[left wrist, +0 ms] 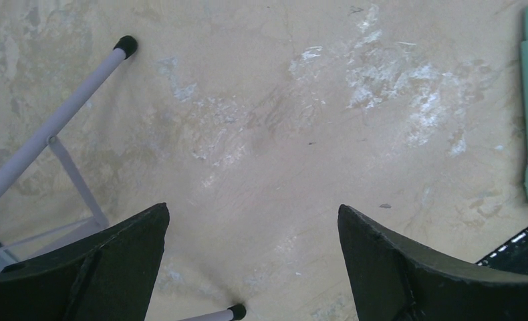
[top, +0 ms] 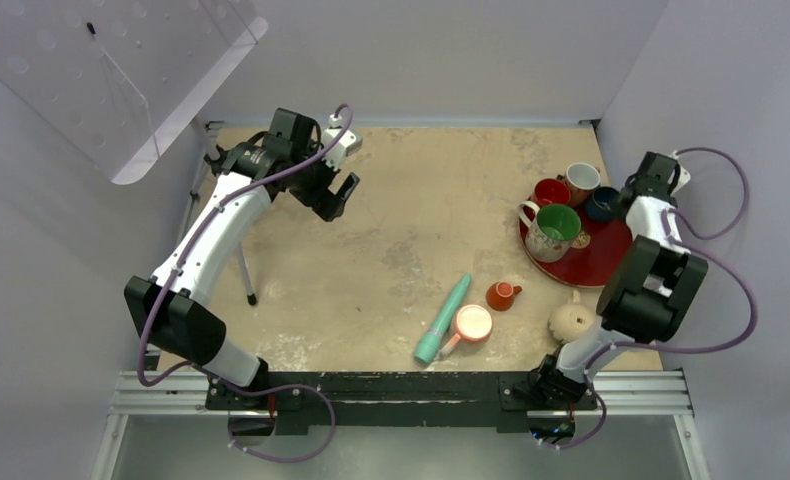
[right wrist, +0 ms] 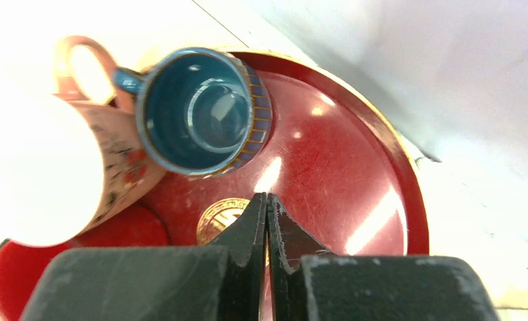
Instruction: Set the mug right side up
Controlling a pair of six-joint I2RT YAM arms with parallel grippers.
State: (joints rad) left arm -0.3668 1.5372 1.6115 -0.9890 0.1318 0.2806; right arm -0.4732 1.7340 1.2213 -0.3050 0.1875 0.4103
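Observation:
The teapot (top: 571, 320) is rounded and beige and sits on the table at the near right, beside the red tray. Only its rounded outside shows, not its inside, and my right arm's elbow hides its right edge. It is in neither wrist view. My right gripper (top: 631, 192) is shut and empty, hovering over the red tray (top: 596, 262) far behind the teapot. In the right wrist view the right gripper (right wrist: 267, 197) has its jaws pressed together. My left gripper (top: 339, 195) is open and empty at the far left, above bare table in the left wrist view (left wrist: 253, 214).
The tray (right wrist: 355, 154) holds a blue cup (right wrist: 204, 110), a white mug with green inside (top: 553, 228), a red cup (top: 551, 190) and a white cup (top: 581, 178). A peach-inside mug (top: 471, 323), a small orange cup (top: 502, 295) and a teal tube (top: 443, 320) lie centre-front. A stand leg (top: 246, 270) is at the left.

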